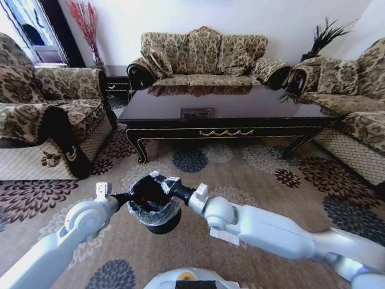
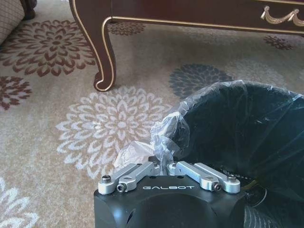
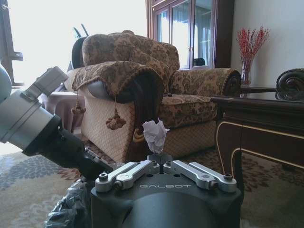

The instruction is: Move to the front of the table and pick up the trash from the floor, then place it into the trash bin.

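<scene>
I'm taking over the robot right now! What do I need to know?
Right gripper: jaws shut on a crumpled white paper, raised above the trash bin in the head view.
Left gripper: jaws shut on the bin's clear liner bag at the rim.
The bin stands on the flowered carpet in front of the dark table.
Done: paper picked up and brought over the bin.
Left: let the paper drop in. Whether other trash remains on the floor cannot be told.

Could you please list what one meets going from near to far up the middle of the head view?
Trash bin with both grippers, left and right, at its rim → flowered floor → table → far sofa.
</scene>
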{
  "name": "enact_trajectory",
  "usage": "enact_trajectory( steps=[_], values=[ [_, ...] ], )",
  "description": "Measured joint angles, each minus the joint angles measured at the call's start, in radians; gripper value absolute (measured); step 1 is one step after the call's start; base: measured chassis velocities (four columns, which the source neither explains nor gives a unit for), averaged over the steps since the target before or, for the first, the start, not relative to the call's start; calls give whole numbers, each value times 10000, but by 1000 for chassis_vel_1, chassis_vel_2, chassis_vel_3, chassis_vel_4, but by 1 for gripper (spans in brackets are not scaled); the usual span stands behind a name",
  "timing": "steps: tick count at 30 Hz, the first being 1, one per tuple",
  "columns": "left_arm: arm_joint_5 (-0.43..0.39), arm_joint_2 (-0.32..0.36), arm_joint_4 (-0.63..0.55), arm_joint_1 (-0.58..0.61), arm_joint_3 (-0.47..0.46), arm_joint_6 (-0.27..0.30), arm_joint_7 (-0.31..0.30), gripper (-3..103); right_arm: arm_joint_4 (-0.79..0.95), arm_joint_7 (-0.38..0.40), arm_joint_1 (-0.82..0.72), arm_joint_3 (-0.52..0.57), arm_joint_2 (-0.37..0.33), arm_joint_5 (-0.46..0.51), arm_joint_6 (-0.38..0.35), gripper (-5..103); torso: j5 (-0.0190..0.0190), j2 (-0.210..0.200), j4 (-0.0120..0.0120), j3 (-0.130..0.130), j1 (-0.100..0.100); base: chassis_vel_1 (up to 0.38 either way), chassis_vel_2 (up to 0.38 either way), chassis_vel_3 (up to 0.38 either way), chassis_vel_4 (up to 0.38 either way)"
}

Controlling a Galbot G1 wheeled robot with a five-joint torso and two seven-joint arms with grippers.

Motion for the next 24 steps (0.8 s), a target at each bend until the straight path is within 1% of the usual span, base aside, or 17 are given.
enact_trajectory(
  steps=[3,4,5,8,10,11,13,17,18,19,20,22,23,24],
  values=[
    [-8,-6,20,-19,3,-17,10,3,-129,153,59,-103,76,19,-101,0,0,0,0,0,0,0,0,0,0],
    [-9,-9,30,-35,14,-17,15,3,-156,192,77,-124,92,40,-128,5,0,0,0,0,0,0,0,0,0],
    [-9,-9,30,-35,14,-17,15,3,-156,192,77,-124,92,40,-128,5,0,0,0,0,0,0,0,0,0],
    [-10,-10,75,-101,40,-23,37,3,-174,224,96,-130,97,71,-155,21,0,0,0,-1,0,0,0,0,0],
    [-11,-8,89,-115,42,-27,41,3,-175,225,94,-130,87,74,-158,21,0,0,0,-1,0,0,0,0,0],
    [-11,-2,102,-125,44,-34,46,3,-175,225,60,-120,69,76,-159,33,0,0,0,-1,-1,0,0,0,0],
    [-11,-2,105,-125,45,-36,47,3,-172,226,29,-107,56,78,-161,33,1,0,0,-1,0,0,0,0,0],
    [-7,-8,106,-91,46,-46,50,3,-73,226,-104,-16,-18,73,-163,55,1,0,0,-1,0,0,0,0,0],
    [-7,-8,106,-91,46,-46,50,3,-73,226,-104,-16,-18,73,-163,55,1,0,0,-1,0,0,0,0,0],
    [2,-14,104,-68,40,-49,50,3,-15,229,-188,77,-59,71,-163,61,1,0,0,-1,-1,0,0,0,0],
    [6,-17,104,-54,32,-50,50,3,39,235,-255,143,-93,72,-162,61,1,0,1,-1,-1,0,0,0,0],
    [12,-18,100,-29,-2,-61,49,3,216,250,-405,330,-199,97,-163,71,2,0,0,-1,-1,0,0,0,0],
    [12,-18,100,-29,-2,-61,49,3,216,250,-405,330,-199,97,-163,71,2,0,0,-1,-1,0,0,0,0],
    [17,-18,90,-12,-29,-71,50,3,385,256,-520,504,-309,120,-163,77,1,0,1,-1,0,0,0,0,0]
  ],
)
